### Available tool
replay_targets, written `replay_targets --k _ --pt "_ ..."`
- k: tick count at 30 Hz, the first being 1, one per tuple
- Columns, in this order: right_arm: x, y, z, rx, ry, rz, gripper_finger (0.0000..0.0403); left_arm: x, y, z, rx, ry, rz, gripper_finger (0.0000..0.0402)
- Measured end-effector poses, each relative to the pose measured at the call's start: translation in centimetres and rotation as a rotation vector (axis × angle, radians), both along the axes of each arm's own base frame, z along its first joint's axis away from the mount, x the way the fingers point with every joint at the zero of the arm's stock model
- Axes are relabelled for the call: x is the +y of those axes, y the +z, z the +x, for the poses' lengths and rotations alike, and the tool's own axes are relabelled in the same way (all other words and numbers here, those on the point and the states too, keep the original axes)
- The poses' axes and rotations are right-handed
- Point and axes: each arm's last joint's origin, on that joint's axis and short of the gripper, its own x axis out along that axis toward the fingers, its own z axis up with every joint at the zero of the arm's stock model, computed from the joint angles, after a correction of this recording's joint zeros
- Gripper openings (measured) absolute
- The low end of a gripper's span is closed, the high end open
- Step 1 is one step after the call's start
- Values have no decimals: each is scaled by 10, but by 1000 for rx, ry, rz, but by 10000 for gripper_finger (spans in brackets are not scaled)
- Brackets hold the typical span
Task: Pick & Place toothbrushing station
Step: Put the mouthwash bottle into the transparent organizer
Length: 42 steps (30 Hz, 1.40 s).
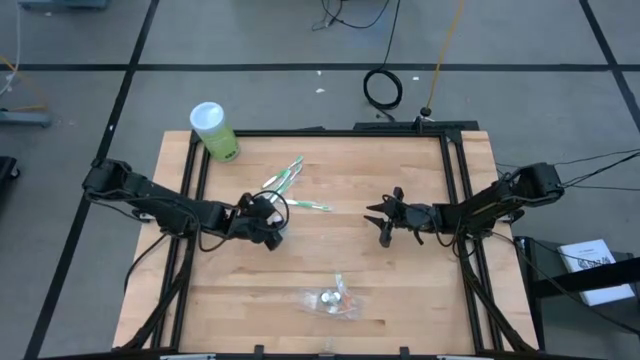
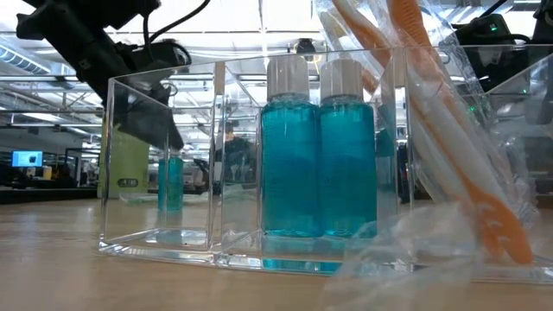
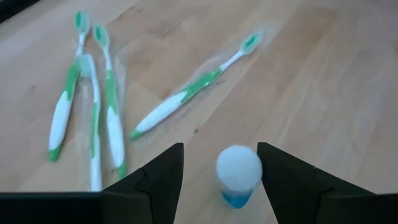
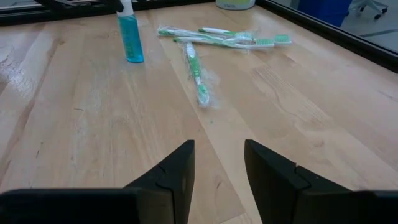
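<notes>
Four green-white toothbrushes (image 3: 106, 106) lie on my table (image 1: 400, 290) at about 11 o'clock from centre. My left gripper (image 3: 219, 180) straddles an upright blue tube (image 3: 238, 176), fingers apart. My right gripper (image 4: 219, 180), at 3 o'clock, is spread and holds nothing.

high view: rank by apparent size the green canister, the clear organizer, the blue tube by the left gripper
1. Green canister, largest.
2. Clear organizer, a similar footprint but transparent, so its edges are hard to trace; this order is unsure.
3. Blue tube, clearly smallest, mostly hidden under the left gripper.
</notes>
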Motion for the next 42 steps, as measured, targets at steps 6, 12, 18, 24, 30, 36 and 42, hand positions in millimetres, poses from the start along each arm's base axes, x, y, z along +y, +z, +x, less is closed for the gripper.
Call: replay_targets --k 6,12,18,24,30,36,42 --pt "0 0 0 0 0 0 130 -2 0 -1 -1 3 -10 211" --pt "0 0 0 0 0 0 130 -3 -1 -1 9 -24 -46 211" --pt "0 0 0 0 0 0 130 -3 -1 -1 9 -26 -48 211" --pt "0 0 0 0 0 0 130 -3 -1 -1 9 -24 -45 211" --pt "0 0 0 0 0 0 130 -3 -1 -1 10 -26 -41 196" --pt "0 0 0 0 0 0 130 -3 -1 -1 11 -29 -37 110" --pt "0 0 0 0 -1 0 130 -3 0 0 6 -30 -39 94"
